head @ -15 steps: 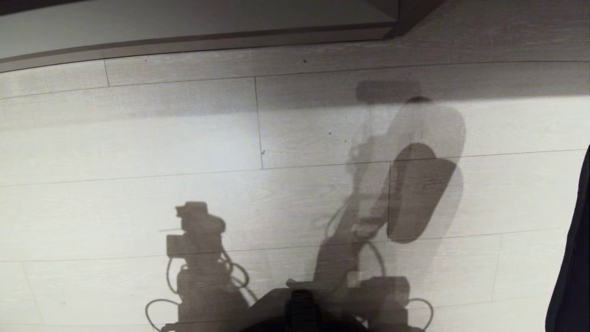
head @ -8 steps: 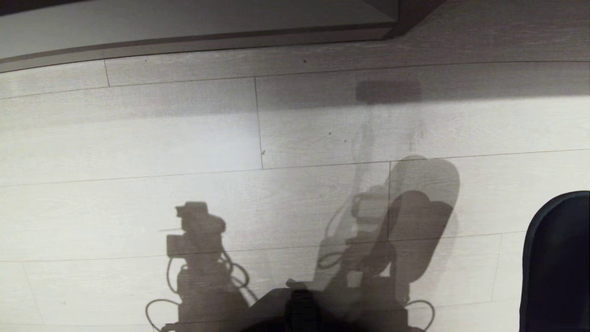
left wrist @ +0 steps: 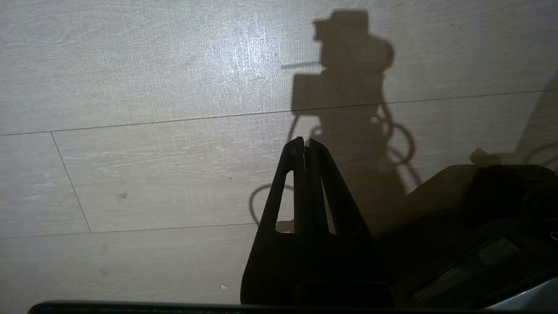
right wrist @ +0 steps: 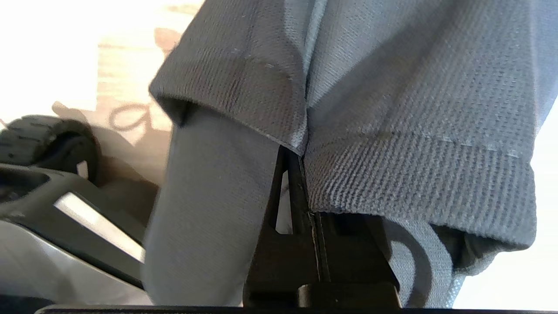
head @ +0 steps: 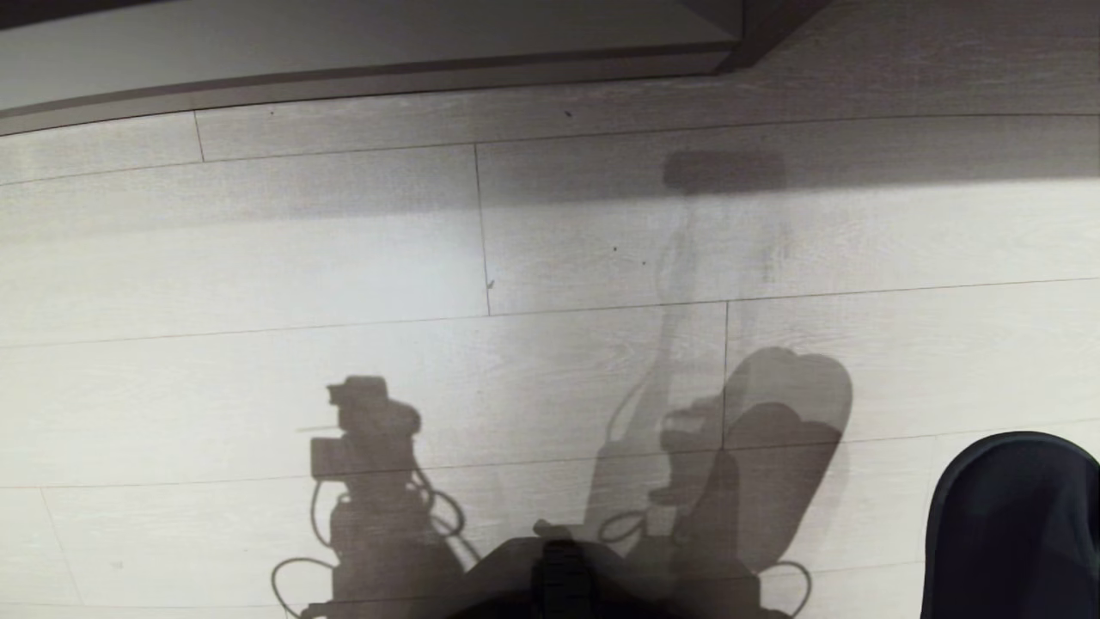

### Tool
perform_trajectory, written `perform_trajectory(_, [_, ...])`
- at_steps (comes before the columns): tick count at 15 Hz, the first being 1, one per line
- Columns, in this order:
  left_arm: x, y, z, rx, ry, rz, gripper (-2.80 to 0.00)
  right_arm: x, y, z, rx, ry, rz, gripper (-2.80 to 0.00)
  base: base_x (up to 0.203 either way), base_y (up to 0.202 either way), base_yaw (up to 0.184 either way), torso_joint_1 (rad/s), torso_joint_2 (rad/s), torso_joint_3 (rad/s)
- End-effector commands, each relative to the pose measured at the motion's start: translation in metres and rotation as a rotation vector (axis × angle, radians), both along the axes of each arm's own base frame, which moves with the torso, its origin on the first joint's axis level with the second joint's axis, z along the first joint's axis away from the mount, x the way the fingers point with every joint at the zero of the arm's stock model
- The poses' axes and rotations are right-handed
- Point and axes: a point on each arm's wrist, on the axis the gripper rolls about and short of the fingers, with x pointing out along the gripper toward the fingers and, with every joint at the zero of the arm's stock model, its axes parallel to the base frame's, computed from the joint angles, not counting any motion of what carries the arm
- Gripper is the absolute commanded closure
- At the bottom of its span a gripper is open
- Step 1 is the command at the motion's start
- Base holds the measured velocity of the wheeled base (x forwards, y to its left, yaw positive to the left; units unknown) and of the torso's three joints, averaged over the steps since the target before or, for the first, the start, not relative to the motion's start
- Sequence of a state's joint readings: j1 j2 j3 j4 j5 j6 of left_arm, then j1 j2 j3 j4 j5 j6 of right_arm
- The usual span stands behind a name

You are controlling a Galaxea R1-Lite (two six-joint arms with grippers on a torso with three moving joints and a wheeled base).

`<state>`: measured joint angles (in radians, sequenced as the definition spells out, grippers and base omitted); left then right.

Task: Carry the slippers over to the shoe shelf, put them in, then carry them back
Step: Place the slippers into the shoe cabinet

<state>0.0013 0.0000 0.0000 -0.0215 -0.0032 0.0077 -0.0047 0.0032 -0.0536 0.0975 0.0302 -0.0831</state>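
The dark grey fabric slippers (right wrist: 392, 109) hang from my right gripper (right wrist: 299, 158), which is shut on the edges of their uppers, the two slippers pressed side by side. In the head view only one rounded slipper (head: 1014, 524) end shows, at the lower right above the floor; the right gripper itself is outside that view. My left gripper (left wrist: 305, 141) is shut on nothing and hangs parked over the floor. The shoe shelf (head: 344, 43) shows only as a pale bottom board with a dark front edge along the far side.
Pale wood-plank floor (head: 258, 284) fills the space between me and the shelf, with shadows of both arms on it. My base (head: 559, 576) shows at the bottom centre, and a base wheel (right wrist: 48, 139) sits beside the hanging slippers.
The slippers have come in from the right edge of the head view and sunk toward its lower right. The shadow of the right arm and slippers has drawn back toward the base.
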Motion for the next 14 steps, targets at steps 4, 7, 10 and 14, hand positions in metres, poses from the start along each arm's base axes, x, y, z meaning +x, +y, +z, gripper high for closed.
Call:
perform_trajectory(4, [0.0006,0.0,-0.0021,0.0,0.008,0.0,0.0,0.002,-0.0001,-0.0038,-0.014,-0.009,-0.002,0.0,0.0,0.0,0.0,0.0,0.0,0.0])
perform_trajectory(7, [0.0005,0.0,-0.0019,0.0,0.008,-0.003,0.0,0.002,-0.0001,-0.0038,-0.015,-0.009,-0.002,0.0,0.0,0.0,0.0,0.0,0.0,0.0])
perform_trajectory(10, [0.0005,0.0,-0.0017,-0.012,0.006,-0.001,0.0,0.002,-0.0001,-0.0038,-0.015,-0.009,-0.002,0.0,0.0,0.0,0.0,0.003,0.0,0.035])
perform_trajectory(14, [0.0005,0.0001,-0.0018,-0.028,0.003,0.0,0.0,0.002,-0.0001,-0.0038,-0.015,-0.009,-0.002,0.0,0.0,0.0,0.0,0.002,0.0,0.172])
